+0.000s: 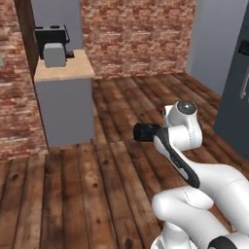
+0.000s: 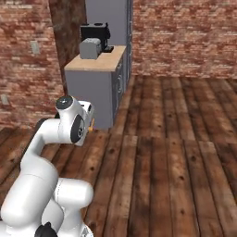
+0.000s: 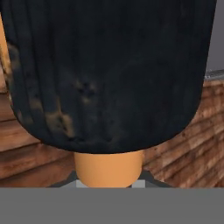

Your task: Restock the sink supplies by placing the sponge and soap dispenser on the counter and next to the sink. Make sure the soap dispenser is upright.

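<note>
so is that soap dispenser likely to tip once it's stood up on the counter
Probably not. The soap dispenser has a wide black rounded part below a narrower orange neck, so it looks bottom-heavy. It seems rigid, and its round body could roll if it falls. The counter looks flat, which helps.

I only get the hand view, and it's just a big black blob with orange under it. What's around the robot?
Observer: That blob is the soap dispenser. Ahead and to the left stands a counter.
Operator: Is anything on it?
Observer: A grey toaster sits on top.
Operator: Anything else?
Observer: A black coffee machine stands behind the toaster.
Operator: Where's the arm?
Observer: The arm is folded low over wooden floor, apart from the counter.
</note>
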Controlling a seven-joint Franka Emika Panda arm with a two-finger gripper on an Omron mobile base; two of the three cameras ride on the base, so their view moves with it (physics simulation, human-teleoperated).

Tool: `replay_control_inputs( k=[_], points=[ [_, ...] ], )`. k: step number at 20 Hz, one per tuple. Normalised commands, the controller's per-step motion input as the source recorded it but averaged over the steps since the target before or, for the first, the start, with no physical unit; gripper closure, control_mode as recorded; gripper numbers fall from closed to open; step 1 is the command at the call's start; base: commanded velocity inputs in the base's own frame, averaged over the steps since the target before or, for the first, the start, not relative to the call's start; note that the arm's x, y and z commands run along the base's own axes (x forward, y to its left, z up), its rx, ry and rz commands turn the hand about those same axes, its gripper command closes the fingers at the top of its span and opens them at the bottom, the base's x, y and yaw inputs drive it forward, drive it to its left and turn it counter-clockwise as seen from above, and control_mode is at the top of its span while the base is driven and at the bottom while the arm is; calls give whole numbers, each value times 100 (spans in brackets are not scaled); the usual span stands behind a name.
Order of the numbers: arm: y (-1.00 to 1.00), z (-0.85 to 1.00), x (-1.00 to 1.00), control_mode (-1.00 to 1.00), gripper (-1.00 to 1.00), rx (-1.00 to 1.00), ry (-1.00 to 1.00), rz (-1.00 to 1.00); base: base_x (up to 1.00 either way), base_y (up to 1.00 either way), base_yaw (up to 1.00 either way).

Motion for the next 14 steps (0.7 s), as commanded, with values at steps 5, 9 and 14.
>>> replay_control_inputs(
  k=[5,9,14],
  points=[
    [0,0,0,100,100,0,0,0,32,-15,-43],
    [0,0,0,100,100,0,0,0,36,-12,-43],
    [0,0,0,100,100,0,0,0,42,-1,-41]
  ],
)
